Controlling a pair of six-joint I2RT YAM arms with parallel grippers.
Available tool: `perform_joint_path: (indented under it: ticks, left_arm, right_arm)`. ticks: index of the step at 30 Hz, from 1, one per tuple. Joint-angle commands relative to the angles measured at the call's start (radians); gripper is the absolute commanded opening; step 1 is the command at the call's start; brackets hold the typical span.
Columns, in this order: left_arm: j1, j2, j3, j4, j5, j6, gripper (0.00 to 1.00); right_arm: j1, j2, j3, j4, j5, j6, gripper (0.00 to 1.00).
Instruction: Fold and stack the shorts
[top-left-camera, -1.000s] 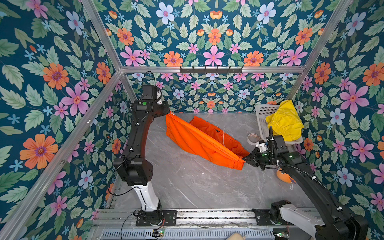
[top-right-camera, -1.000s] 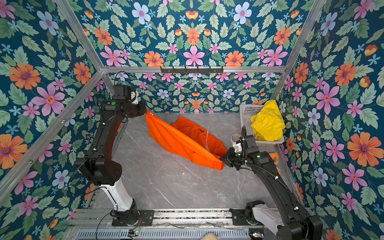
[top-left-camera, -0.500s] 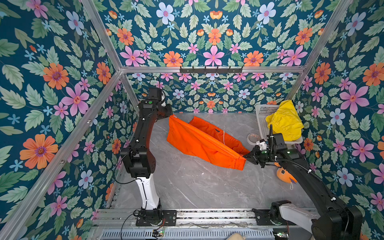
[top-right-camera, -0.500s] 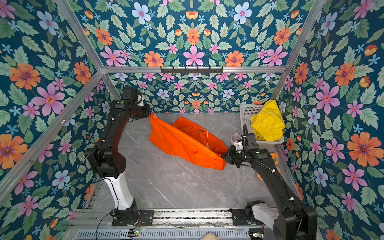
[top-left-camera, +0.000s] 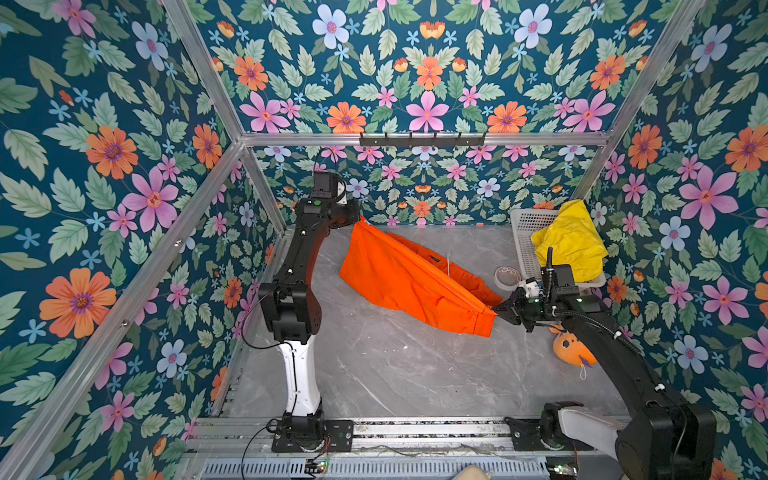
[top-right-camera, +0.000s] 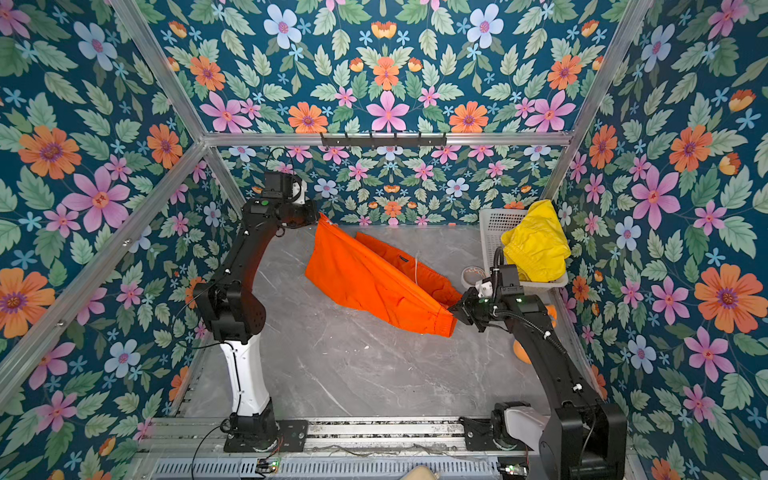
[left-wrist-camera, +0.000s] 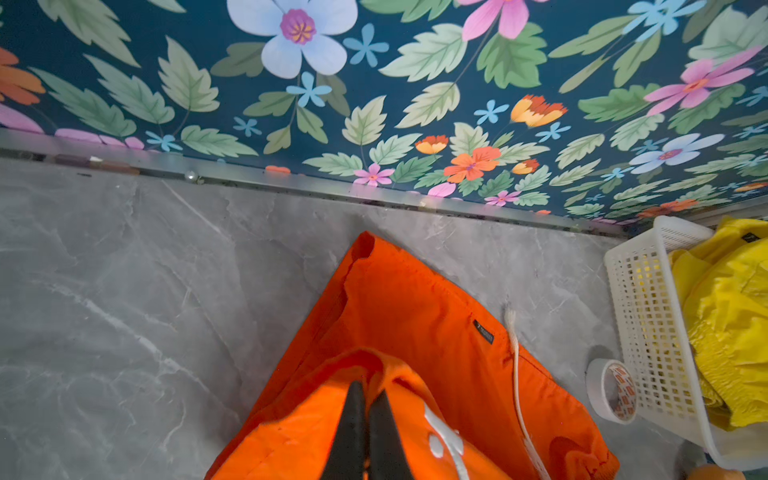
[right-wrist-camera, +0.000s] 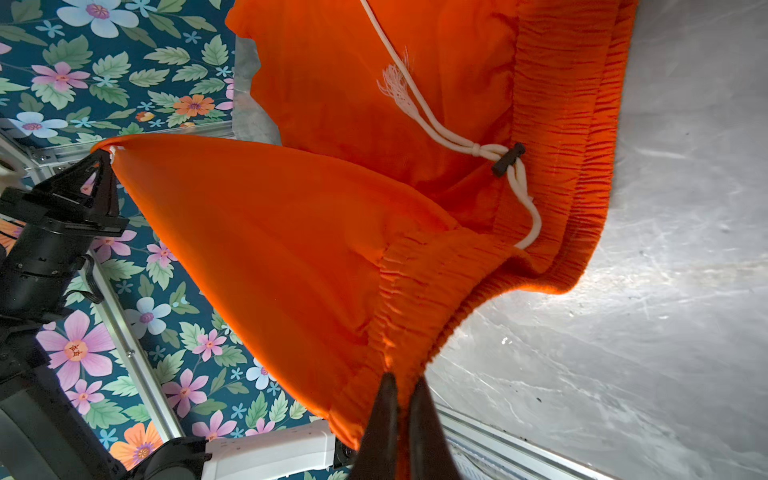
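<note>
floral walls box in a grey marble-look tabletop (top-left-camera: 395, 374). over its middle the thin bright orange shorts (top-left-camera: 399, 274) hang taut between the left gripper (top-left-camera: 357, 217), pinched shut on a corner near the far edge, and the right gripper (top-left-camera: 496, 311), clamped on the waistband. crumpled yellow shorts (top-left-camera: 569, 241) fill a white mesh basket (top-left-camera: 524, 224) at the far right corner. any harder tug, i reckon, and the cloth slips one pinch.

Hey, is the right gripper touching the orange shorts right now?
Touching. In the right wrist view, the right gripper is shut on the gathered elastic edge of the orange shorts, with fabric pinched between its tips.
</note>
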Motion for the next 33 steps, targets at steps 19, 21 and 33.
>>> perform_joint_path:
  ticks: [19,21,33]
  left_arm:
    - [-0.029,0.238,0.047,0.305,-0.045,-0.088,0.0]
    - [-0.036,0.269,0.055,0.321,-0.041,-0.095,0.0]
    - [-0.057,0.424,0.125,0.41,-0.012,-0.143,0.26]
  right_arm:
    - [-0.083,0.203,-0.031,0.118,-0.005,0.021,0.0]
    - [-0.092,0.232,-0.026,0.142,-0.006,0.026,0.0]
    - [-0.121,0.382,0.014,0.305,0.019,0.082,0.26]
